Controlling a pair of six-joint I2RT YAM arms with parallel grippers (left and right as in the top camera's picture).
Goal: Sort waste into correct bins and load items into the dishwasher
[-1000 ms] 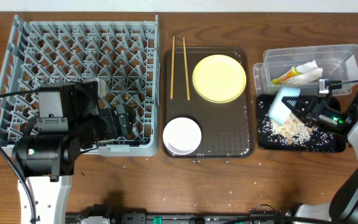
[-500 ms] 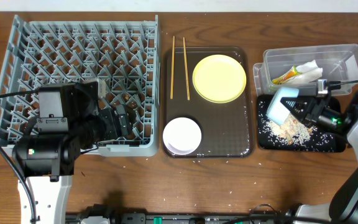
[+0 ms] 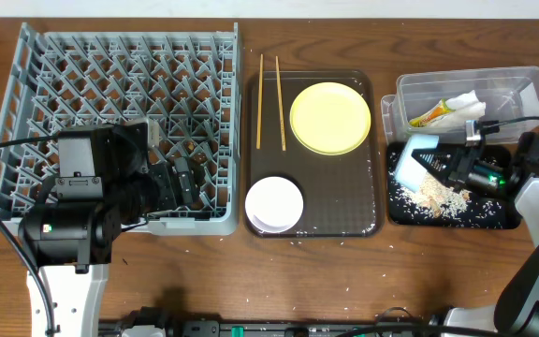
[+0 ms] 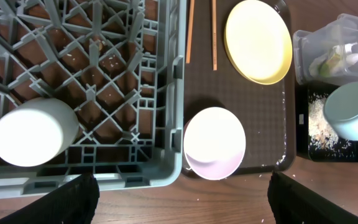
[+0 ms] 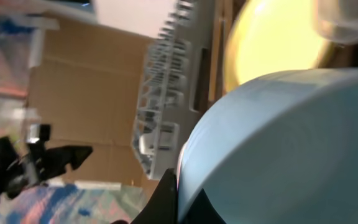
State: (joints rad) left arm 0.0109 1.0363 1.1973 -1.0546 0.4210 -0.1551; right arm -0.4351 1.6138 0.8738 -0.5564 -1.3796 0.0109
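Left arm (image 3: 87, 187) at 8 o'clock: chunky black boxes, tiny green light, white lower link, thin black cable (image 3: 12, 142) looping off. Left hand (image 4: 185, 199) has plain dark fingers (image 4: 73, 199). Right arm (image 3: 537, 192) at 3 o'clock is the same deal: black wrist, green light, white forearm, black lead (image 3: 522, 120).

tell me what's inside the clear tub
A crumpled white wrapper and an orange-and-green sachet lie in the clear tub. Anything beneath them is hidden.
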